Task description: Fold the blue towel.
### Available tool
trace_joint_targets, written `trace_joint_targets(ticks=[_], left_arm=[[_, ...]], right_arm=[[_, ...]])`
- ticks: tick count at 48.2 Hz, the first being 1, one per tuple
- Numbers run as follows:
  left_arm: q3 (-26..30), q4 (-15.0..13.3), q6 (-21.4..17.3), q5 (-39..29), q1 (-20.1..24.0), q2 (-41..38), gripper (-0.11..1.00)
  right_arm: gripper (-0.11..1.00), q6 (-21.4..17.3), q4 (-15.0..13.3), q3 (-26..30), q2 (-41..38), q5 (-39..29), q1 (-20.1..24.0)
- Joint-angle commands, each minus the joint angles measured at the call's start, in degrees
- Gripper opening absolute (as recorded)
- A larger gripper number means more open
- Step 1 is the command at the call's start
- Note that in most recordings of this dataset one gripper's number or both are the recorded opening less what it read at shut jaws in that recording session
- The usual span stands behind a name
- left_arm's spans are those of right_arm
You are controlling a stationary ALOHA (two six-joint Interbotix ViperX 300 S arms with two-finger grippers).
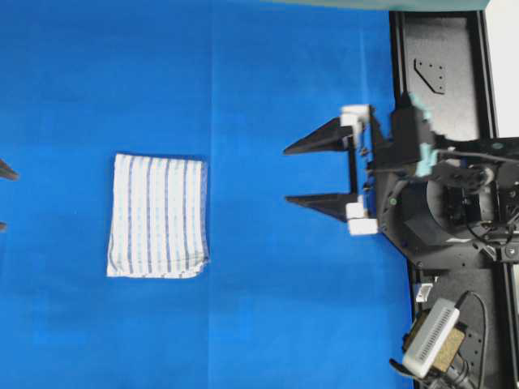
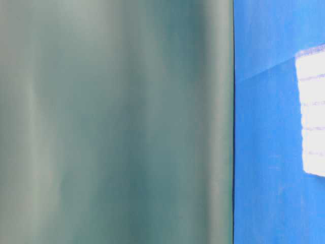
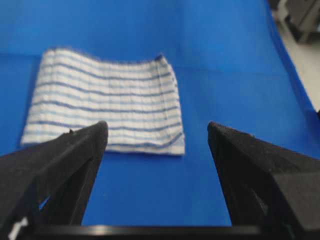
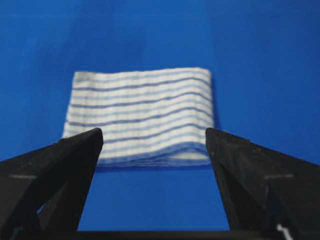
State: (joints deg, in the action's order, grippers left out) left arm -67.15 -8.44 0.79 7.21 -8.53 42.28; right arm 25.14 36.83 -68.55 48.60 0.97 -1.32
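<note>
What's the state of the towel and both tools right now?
blue towel: folded into a compact rectangle, lying flat on the blue table cover, nothing touching it.
right tool: open, empty, off to the towel's side.
left tool: open, empty, short of the towel.

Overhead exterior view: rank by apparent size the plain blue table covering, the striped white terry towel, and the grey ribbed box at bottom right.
1. Plain blue table covering, filling most of the view.
2. Striped white terry towel, a compact folded rectangle.
3. Grey ribbed box, clearly smallest.
</note>
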Motion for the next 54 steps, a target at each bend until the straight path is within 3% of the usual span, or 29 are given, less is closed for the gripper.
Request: trace_joint_targets(ticks=[1,12,32,54], left_arm=[[-1.41,0.18,-1.58,0.70,0.26,3.60,0.76],[-6.94,0.18,-3.34,1.58,1.32,8.53,0.76],[-14.68,0.18,-3.60,6.42,1.32,12.13,0.76],[-15.91,0.18,-3.78,7.56,1.41,12.74,0.76]], right_arm=[[0.93,0.62,-0.26,-1.05,2.72,-0.18,-0.79],[0.93,1.49,-0.53,-6.24,7.47,0.26,-0.88],[0.93,1.49,-0.35,-10.28,6.94,4.92,-0.97],[0.93,1.49,-0.35,-10.28,6.59,4.92,-0.97]])
